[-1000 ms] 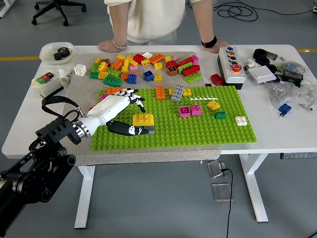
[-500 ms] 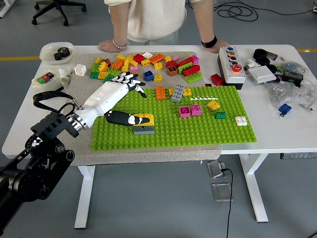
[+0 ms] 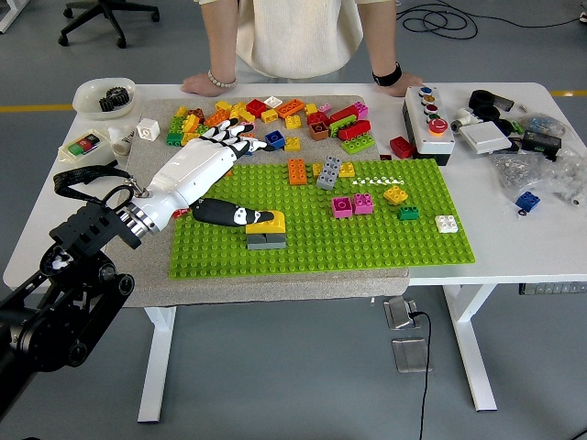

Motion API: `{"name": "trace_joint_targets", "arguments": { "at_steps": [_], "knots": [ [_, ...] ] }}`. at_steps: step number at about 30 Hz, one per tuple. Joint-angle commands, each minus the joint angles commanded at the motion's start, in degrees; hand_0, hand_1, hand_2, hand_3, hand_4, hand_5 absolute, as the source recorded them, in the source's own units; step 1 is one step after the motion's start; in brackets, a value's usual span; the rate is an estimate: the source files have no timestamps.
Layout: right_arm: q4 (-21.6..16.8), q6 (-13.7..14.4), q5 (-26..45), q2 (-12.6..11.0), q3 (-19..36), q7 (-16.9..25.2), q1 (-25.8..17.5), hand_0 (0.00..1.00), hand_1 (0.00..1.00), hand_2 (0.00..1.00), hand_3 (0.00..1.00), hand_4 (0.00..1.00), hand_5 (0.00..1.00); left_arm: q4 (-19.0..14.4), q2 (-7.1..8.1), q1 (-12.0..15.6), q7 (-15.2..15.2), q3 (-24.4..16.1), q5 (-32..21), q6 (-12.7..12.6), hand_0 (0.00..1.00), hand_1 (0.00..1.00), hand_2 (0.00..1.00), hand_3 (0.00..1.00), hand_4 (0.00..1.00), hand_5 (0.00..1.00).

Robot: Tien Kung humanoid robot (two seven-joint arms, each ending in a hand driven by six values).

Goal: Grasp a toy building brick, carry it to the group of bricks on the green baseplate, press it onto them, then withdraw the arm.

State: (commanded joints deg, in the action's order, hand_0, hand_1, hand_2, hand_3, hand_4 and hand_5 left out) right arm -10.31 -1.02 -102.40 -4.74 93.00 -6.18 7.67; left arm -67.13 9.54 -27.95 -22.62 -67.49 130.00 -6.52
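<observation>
Yellow brick [image 3: 267,221] seated on a grey brick [image 3: 266,241], near the left end of the green baseplate [image 3: 367,243]. Thumb tip over its top, four white fingers [image 3: 225,134] spread and lifted back toward the loose brick pile [image 3: 266,119] beyond the baseplate. Left hand [image 3: 197,174] open, gripping nothing. Compared with a second ago: lifted off the brick and swung away, so pressing looks finished and withdrawal begun. Studs under the yellow brick hidden; full seating unverifiable. Right arm out of view. Person's hands [image 3: 197,85] resting on the table's far edge.
</observation>
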Motion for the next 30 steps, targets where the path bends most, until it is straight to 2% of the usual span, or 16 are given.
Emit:
{"name": "trace_joint_targets", "arguments": {
  "at_steps": [13, 20, 30],
  "knots": [
    [0.0, 0.01, -0.15, 0.27, 0.15, 0.02, -0.24, 0.742, 0.632, 0.674, 0.619, 0.83, 0.524, -0.56, 0.35, 0.35, -0.03, 0.0, -0.4, -0.26, 0.998, 0.955, 0.878, 0.878, 0.998, 0.625],
    [0.0, 0.07, -0.01, 0.25, 0.61, 0.05, -0.3, 0.741, 0.633, 0.674, 0.62, 0.83, 0.525, -1.78, 0.8, 1.1, -0.38, -0.84, -0.76, -1.19, 0.998, 0.951, 0.873, 0.873, 0.998, 0.633],
    [0.0, 0.26, 0.49, -0.22, 1.1, 0.14, 0.1, 0.741, 0.633, 0.674, 0.62, 0.83, 0.526, -3.37, 0.92, 2.24, -0.52, -3.05, -1.07, -1.08, 0.998, 0.945, 0.866, 0.862, 0.998, 0.653]
  ]
}}
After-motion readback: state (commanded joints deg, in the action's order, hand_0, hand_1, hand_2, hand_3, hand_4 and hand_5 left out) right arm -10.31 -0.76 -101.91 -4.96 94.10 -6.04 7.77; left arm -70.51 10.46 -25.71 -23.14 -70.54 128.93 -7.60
